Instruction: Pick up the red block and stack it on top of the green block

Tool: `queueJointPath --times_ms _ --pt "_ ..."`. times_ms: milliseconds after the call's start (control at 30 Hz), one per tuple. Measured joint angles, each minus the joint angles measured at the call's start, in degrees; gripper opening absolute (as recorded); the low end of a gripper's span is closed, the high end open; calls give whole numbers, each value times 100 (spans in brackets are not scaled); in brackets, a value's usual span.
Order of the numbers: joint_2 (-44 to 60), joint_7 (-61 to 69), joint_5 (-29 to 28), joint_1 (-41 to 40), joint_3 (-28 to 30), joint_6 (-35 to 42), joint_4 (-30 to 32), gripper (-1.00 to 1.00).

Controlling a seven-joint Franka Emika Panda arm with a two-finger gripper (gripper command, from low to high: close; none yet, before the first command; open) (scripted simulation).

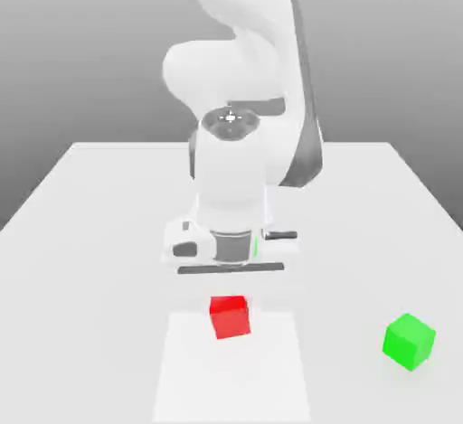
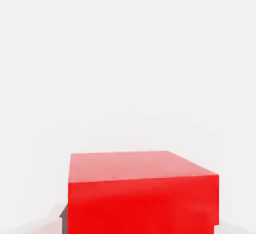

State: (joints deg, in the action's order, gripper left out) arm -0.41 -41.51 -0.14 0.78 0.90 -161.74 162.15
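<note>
The red block (image 1: 229,316) is a small bright red cube directly below my gripper (image 1: 230,291), near the front middle of the white table. In the hand view the red block (image 2: 142,190) looms very close, with its top face and one side face showing. The green block (image 1: 409,341) is a cube of the same size, resting on the table well off to the exterior view's right of the red one, apart from it and from the hand. I cannot tell from these views whether the red block is touching the table.
The white table (image 1: 81,232) spreads wide around both blocks. The arm's bulky white body (image 1: 240,142) rises behind the hand. A paler rectangular patch (image 1: 181,377) lies on the table around the red block.
</note>
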Motion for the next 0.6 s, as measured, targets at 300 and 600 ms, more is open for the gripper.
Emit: queueJointPath --times_ms 300,600 --pt "218 -713 -132 1157 -1514 883 -1092 -100" --pt "1461 -1477 -938 1836 -1502 306 -1702 100"
